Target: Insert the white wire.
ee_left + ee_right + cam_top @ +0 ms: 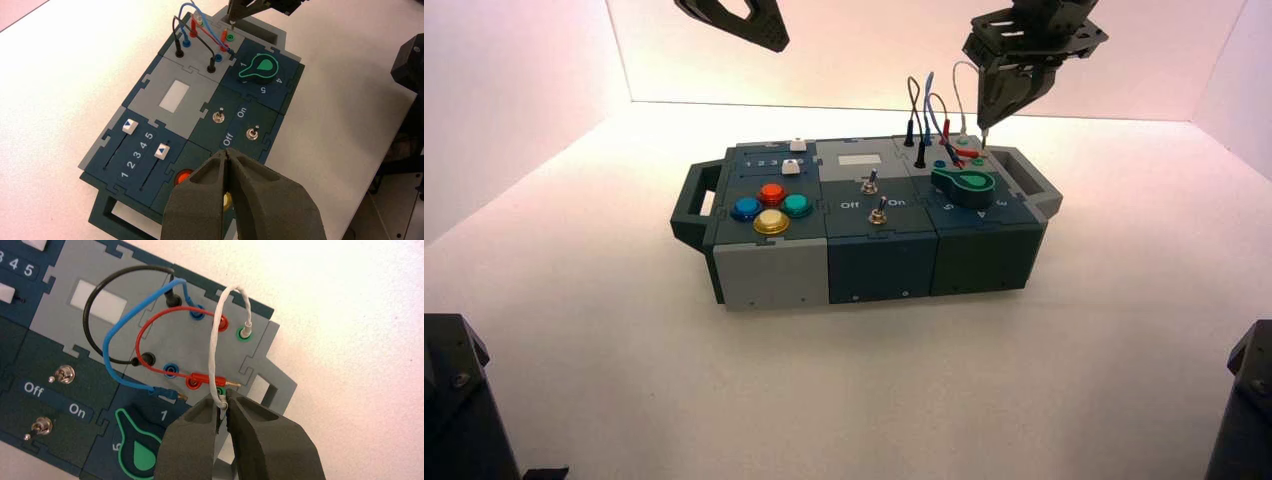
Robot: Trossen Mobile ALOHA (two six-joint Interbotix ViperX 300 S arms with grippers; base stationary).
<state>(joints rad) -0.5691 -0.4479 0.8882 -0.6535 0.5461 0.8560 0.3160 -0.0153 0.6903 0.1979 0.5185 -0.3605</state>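
Observation:
The white wire arches over the grey socket panel at the box's far right corner. One plug sits in a green socket. My right gripper is shut on the wire's other plug, holding it just above a second green socket. In the high view the right gripper points down at that panel, with the white wire looping beside it. My left gripper is shut and empty, hanging above the box's button end; in the high view it is at the top left.
Black, blue and red wires loop over the same panel; a loose red plug and blue plug lie near my right fingers. A green knob, two toggle switches and sliders lie beyond.

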